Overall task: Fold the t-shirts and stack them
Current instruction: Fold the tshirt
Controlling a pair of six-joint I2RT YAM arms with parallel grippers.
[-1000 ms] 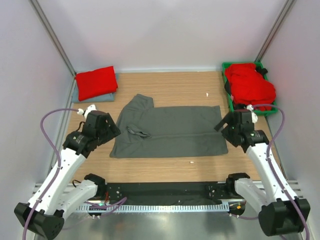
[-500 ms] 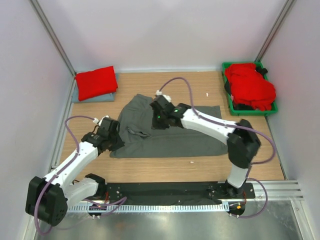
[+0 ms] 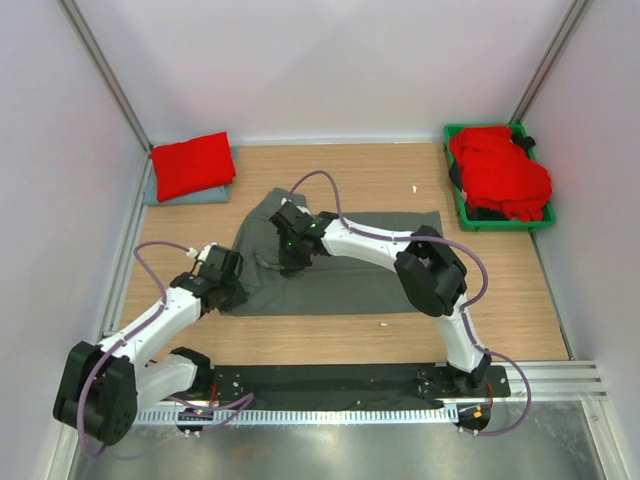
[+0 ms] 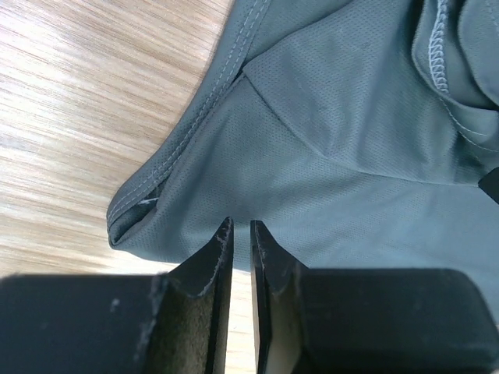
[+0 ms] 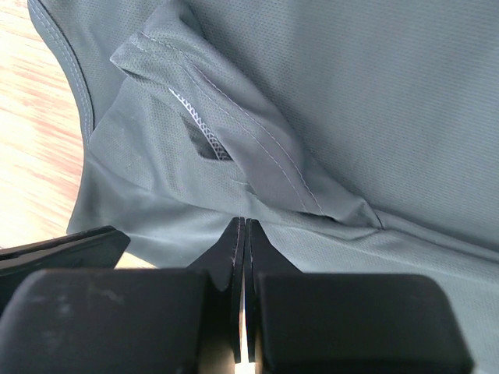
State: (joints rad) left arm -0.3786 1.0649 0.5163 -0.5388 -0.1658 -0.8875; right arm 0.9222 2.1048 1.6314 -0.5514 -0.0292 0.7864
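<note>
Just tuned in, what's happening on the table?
Both arms are on the dark grey t-shirt spread mid-table. The left gripper sits nearly shut at its near left corner, the right gripper shut at a fold by the sleeve; whether either pinches cloth is unclear. A folded red t-shirt lies at back left; more red t-shirts fill the green bin.

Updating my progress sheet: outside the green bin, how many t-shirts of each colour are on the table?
dark grey t-shirt: 1
red t-shirt: 1
pale blue-grey t-shirt: 1
Total: 3
</note>
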